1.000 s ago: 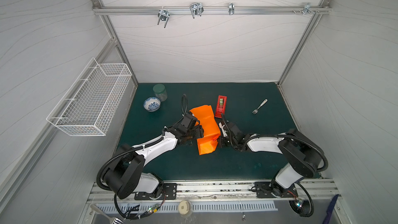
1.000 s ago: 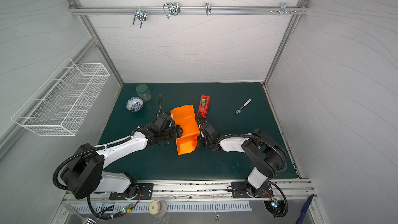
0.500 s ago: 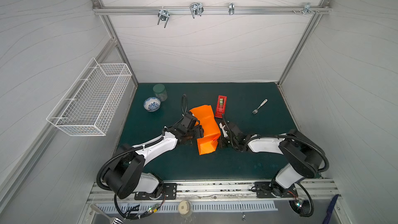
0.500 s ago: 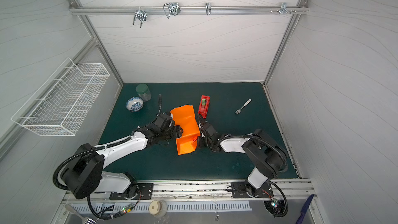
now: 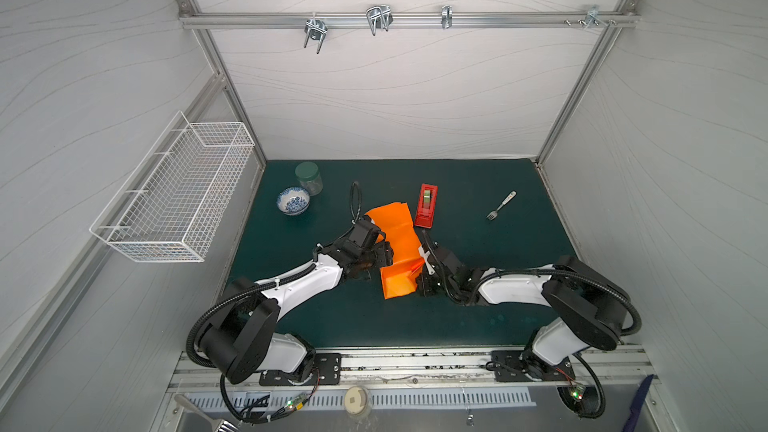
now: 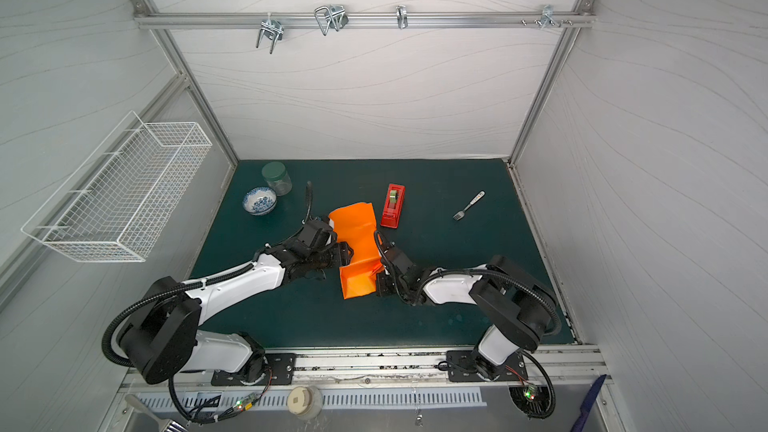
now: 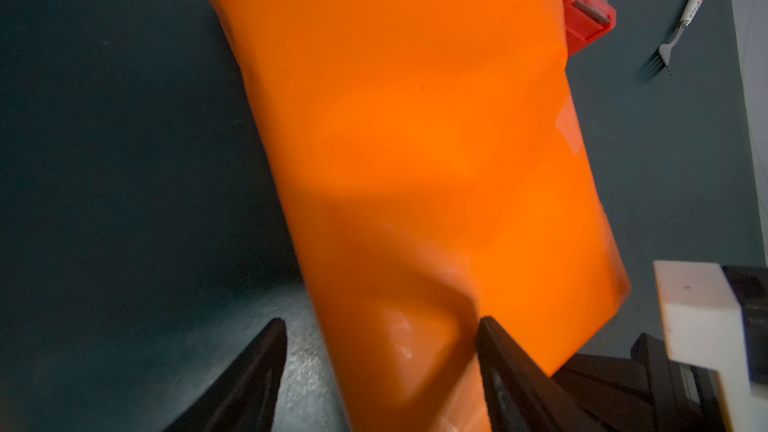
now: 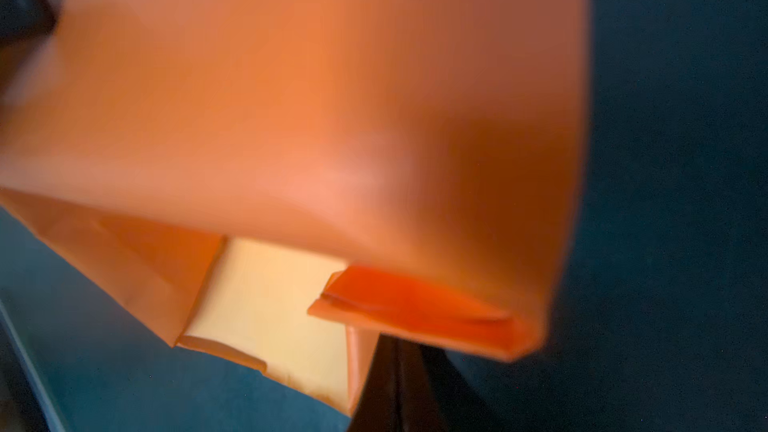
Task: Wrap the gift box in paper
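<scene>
In both top views, you see the paper (image 5: 397,243) (image 6: 358,243) folded into a long orange sleeve in the middle of the green mat (image 5: 478,309) (image 6: 436,317). Its long axis runs from the back wall toward the front rail, and the near end stands open. The left gripper (image 5: 387,253) (image 6: 347,254) meets the sleeve's left long edge, and the right gripper (image 5: 422,273) (image 6: 380,275) sits at its near right corner. The red tape dispenser (image 5: 427,205) (image 6: 393,205) lies just beside the far right corner; you cannot tell whether they touch. A fork (image 5: 500,205) (image 6: 468,205) lies well apart to the right, a bowl (image 5: 293,200) and a jar (image 5: 309,177) far left. Bare mat spreads in front of the sleeve and to its right. In the left wrist view, the sleeve stretches away from the camera. The left gripper (image 7: 382,322) is spread wide: one finger (image 7: 257,367) rests over the mat, clear of the paper's edge, and the second finger (image 7: 511,367) lies against the orange surface (image 7: 415,151). In the right wrist view, blurred paper (image 8: 311,97) fills most of the picture. The gift box (image 8: 270,305) shows as a pale yellow face inside the open end, paper lapped around it. The right gripper (image 8: 395,355) is clenched, its dark tip just under a folded flap; you cannot tell whether paper is pinched.
</scene>
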Motion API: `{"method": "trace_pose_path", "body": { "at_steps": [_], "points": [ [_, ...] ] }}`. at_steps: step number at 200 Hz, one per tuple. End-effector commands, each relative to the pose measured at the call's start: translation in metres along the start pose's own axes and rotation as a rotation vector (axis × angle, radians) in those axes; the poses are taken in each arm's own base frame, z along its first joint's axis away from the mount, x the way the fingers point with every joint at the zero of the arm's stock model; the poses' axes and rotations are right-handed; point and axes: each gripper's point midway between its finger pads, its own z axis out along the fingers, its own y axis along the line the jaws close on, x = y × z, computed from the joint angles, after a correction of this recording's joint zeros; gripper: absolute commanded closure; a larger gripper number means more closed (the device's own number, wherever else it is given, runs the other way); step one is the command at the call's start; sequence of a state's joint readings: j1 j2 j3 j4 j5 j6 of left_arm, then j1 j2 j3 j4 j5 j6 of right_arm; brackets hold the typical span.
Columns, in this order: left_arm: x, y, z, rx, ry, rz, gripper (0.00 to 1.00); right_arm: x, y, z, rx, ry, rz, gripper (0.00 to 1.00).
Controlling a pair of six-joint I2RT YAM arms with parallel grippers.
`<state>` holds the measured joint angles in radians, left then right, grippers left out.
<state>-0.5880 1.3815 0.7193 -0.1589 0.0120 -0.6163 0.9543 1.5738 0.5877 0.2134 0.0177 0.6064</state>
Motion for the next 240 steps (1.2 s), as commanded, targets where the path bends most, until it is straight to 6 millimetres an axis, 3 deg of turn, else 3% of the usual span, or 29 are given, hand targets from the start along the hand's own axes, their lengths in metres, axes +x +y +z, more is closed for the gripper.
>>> {"method": "trace_pose_path", "body": {
  "at_steps": [1,87,200,240],
  "points": [
    [0.02,0.019,0.003,-0.066,0.068,0.013,0.27,0.041,-0.014,0.0,0.055,0.119,0.01,1.0],
    [0.019,0.019,0.002,-0.064,0.064,0.009,0.27,0.058,-0.012,-0.007,0.085,0.125,-0.003,1.0],
    [0.018,0.018,0.001,-0.067,0.065,0.016,0.27,0.024,-0.023,-0.001,0.077,0.092,0.012,1.0],
    [0.018,0.017,0.0,-0.067,0.064,0.017,0.27,0.02,-0.03,0.0,0.085,0.093,0.026,1.0]
  ]
}}
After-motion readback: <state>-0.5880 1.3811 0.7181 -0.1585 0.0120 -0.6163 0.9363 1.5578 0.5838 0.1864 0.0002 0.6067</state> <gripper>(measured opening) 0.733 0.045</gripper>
